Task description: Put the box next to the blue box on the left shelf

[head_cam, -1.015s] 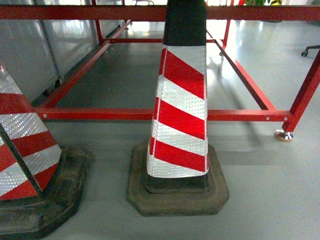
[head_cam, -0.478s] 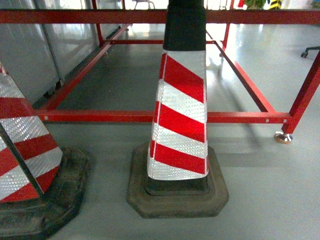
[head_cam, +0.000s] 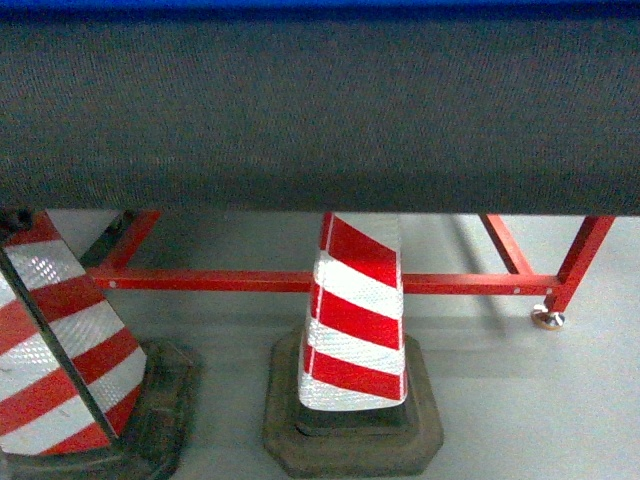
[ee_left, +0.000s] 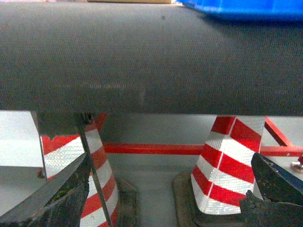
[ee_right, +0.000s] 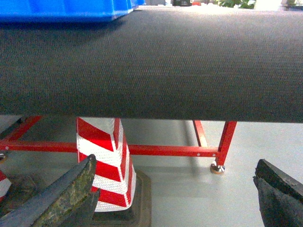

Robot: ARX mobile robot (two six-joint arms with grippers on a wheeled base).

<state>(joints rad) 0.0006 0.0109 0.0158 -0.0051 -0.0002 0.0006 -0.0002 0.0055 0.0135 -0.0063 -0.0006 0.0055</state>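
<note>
1. Across the upper half of the head view lies a broad dark grey textured tabletop (head_cam: 320, 110), with only a thin strip of the bright blue plastic crate (head_cam: 320, 4) along the top edge.
2. Both wrist views show more: the crate rests on the tabletop's far side, at upper right (ee_left: 246, 8) in the left wrist view and upper left (ee_right: 61, 9) in the right.
3. Below the surface stand a red-and-white striped traffic cone (head_cam: 355, 320) on a dark rubber base, a second cone (head_cam: 60, 350) at left, and a red tubular frame (head_cam: 300, 281).
4. Left gripper (ee_left: 165, 198) and right gripper (ee_right: 180, 198) hang with jaws spread wide, holding nothing.
5. Half a second ago the head view showed neither tabletop nor crate; the cone stood taller in frame.
6. No writing is legible.
</note>
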